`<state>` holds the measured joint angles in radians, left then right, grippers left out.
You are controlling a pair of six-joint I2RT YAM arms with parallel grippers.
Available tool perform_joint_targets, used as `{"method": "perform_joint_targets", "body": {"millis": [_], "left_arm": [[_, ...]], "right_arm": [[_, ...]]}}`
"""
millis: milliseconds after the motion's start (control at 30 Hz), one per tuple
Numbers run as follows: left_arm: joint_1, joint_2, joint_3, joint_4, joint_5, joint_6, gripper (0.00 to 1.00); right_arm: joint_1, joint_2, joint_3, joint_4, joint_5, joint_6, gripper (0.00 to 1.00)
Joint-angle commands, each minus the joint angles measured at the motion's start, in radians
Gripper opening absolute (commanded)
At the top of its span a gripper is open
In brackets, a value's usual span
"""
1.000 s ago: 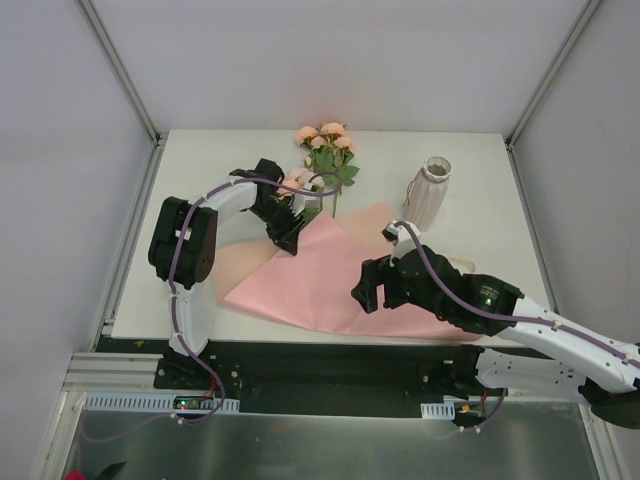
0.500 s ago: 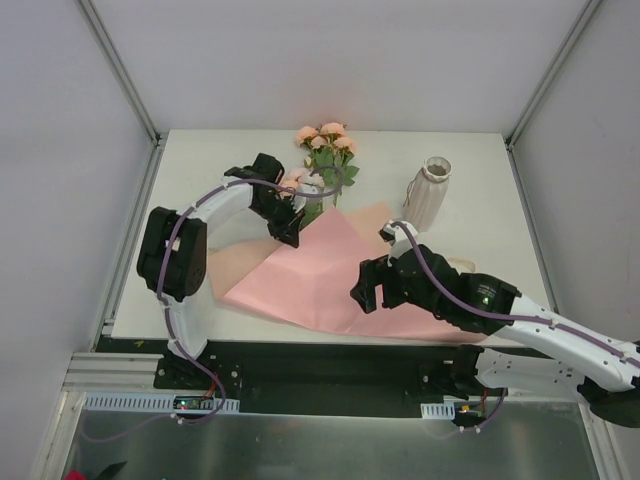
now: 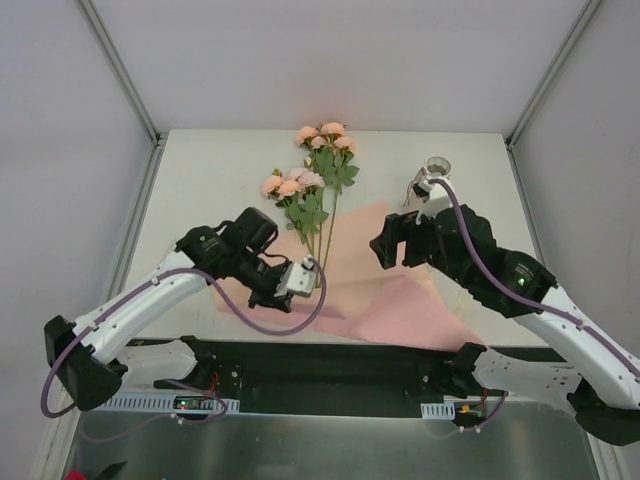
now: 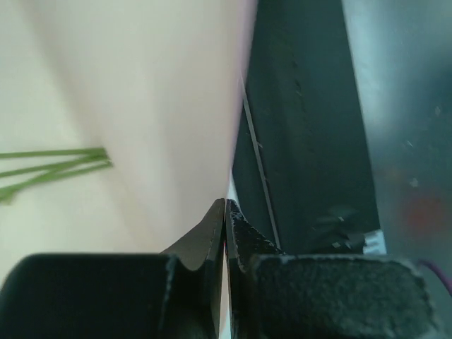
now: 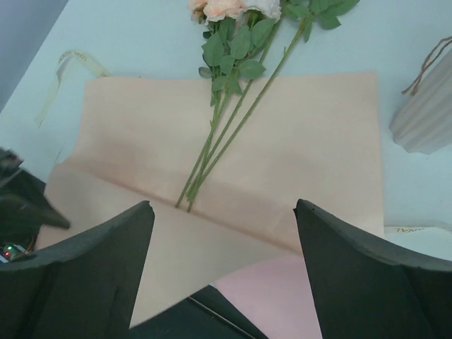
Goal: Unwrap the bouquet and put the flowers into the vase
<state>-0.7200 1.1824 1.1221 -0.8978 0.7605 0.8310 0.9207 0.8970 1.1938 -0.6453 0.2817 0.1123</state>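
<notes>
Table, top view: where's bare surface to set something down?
Bare: the far-left corner of the table, between its left edge and the flowers; the far strip between flowers and vase; the far-right corner beyond the vase. Crowded: middle and front, covered by the pink paper, with the left gripper shut on its edge and the right gripper open above it.

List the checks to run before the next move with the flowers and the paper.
1. Hold of the left gripper on the near edge of the paper: ok, shut on it.
2. The right gripper open and empty: ok.
3. The flowers off the paper: not ok, the stems lie across it.
4. The vase upright: ok.
5. The ribbon off the stems: ok, it lies apart on the table.
</notes>
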Motion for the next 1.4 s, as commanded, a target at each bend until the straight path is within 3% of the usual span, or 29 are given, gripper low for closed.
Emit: {"method": "perform_joint_targets", "body": {"millis": [0,267,367,500,567,600,633,767,867,1000,1167,1267,1300,1367], "left_arm": [[-0.08,-0.144,-0.088,-0.188,-0.035,0.201,0.0],[-0.386,-0.322,-0.113,-0.272,-0.082,0.235,0.0],[-0.391,-0.313,-0.127,-0.35,-0.024,0.272,0.01],[-0.435,-0.306,-0.16,-0.392,0.019,0.275,0.12],[-0.452,-0.307,-0.174,-0.391,0.017,0.284,0.31],[-0.464,-0.306,-0.188,-0.391,0.011,0.292,0.48],[-0.469,-0.302,-0.192,-0.391,0.002,0.305,0.73],[-0.478,-0.288,-0.199,-0.389,-0.082,0.362,0.99],[-0.476,-0.287,-0.153,-0.363,-0.145,0.35,0.99],[-0.476,-0.314,-0.073,-0.307,-0.333,0.313,0.99],[-0.451,-0.307,0.01,-0.202,-0.555,0.05,0.99],[-0.304,-0.284,0.031,-0.187,-0.592,-0.012,0.99],[-0.18,-0.273,0.034,-0.175,-0.581,-0.023,0.99],[-0.072,-0.259,0.036,-0.165,-0.558,-0.05,0.99]], "right_arm": [[-0.063,0.065,0.046,0.035,-0.062,-0.059,0.84],[-0.206,0.253,0.073,0.095,-0.202,-0.059,0.81],[-0.209,0.353,0.079,0.113,-0.24,-0.049,0.8],[-0.207,0.45,0.058,0.168,-0.253,-0.03,0.81],[-0.204,0.506,0.056,0.188,-0.243,-0.017,0.81],[-0.203,0.526,0.058,0.206,-0.23,-0.011,0.81],[-0.204,0.548,0.061,0.217,-0.227,-0.008,0.81],[-0.197,0.704,0.139,0.227,-0.211,-0.016,0.8],[-0.187,0.799,0.222,0.225,-0.191,-0.031,0.79],[-0.178,0.913,0.32,0.223,-0.158,-0.052,0.75],[-0.178,1.063,0.406,0.242,-0.079,-0.065,0.66],[-0.18,1.141,0.446,0.259,-0.033,-0.08,0.58],[-0.181,1.158,0.452,0.262,-0.017,-0.085,0.56],[-0.181,1.192,0.463,0.269,0.011,-0.088,0.54]]}}
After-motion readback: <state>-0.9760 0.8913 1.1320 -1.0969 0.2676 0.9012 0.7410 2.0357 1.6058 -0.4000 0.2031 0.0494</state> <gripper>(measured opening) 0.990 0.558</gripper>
